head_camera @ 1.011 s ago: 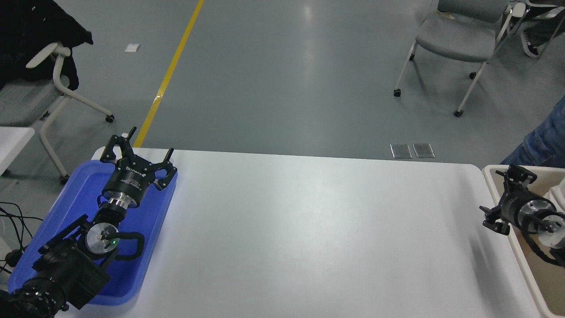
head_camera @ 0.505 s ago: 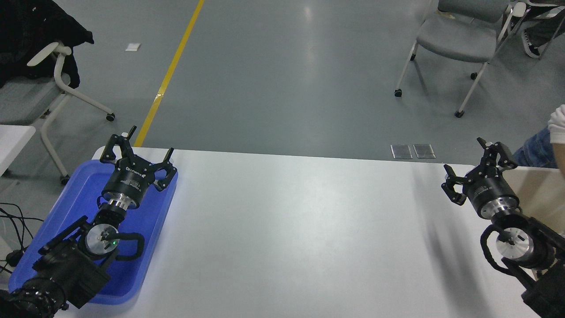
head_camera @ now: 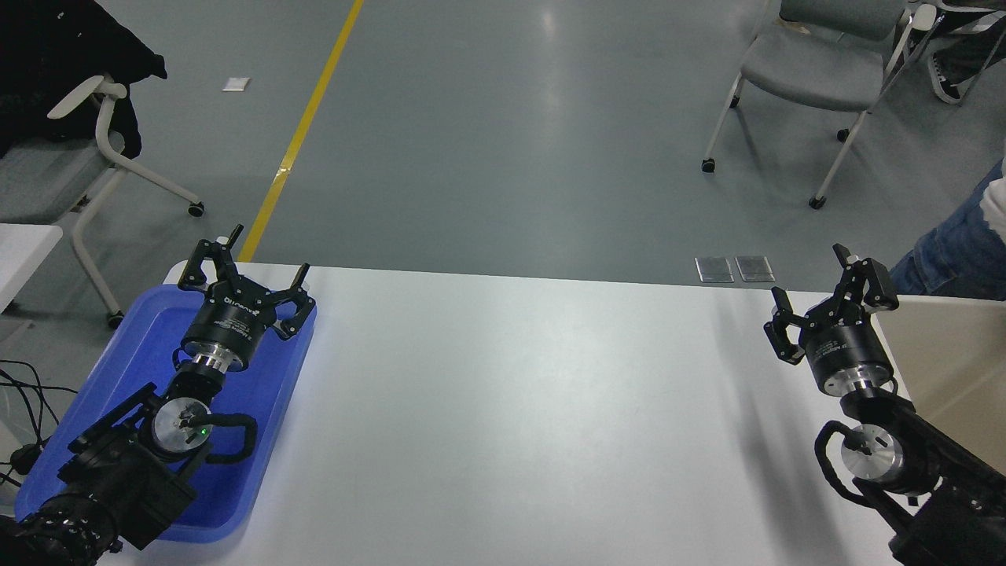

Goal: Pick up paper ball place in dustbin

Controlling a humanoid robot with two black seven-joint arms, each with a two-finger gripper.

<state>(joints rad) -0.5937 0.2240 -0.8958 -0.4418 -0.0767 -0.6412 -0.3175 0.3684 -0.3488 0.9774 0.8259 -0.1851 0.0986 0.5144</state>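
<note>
The paper ball shows nowhere in the head view: nothing tan or crumpled lies on the white surface (head_camera: 511,409), and neither gripper carries it. It may already be down inside the dustbin (head_camera: 955,362), but only part of the bin's beige inside shows at the right edge, so that is a guess.

The right gripper (head_camera: 825,295) is the one next to the dustbin, just to the bin's left and raised over the right side of the surface. Its jaws are spread wide and point away from the camera with nothing between them. Being at the bin's side, this arm is clearly the nearer one to anything that happens there.

The left gripper (head_camera: 244,275) is parked far to the dustbin's left, across the whole width of the surface, above the blue tray (head_camera: 94,393); its jaws are also apart and empty.

Which way the ball lies from the right jaws cannot be told, since it is unseen. If it is in the bin, it lies to their right and below, and the task would be near its end.

Beyond the dustbin, a person's leg (head_camera: 955,251) in blue jeans shows at the right edge.
</note>
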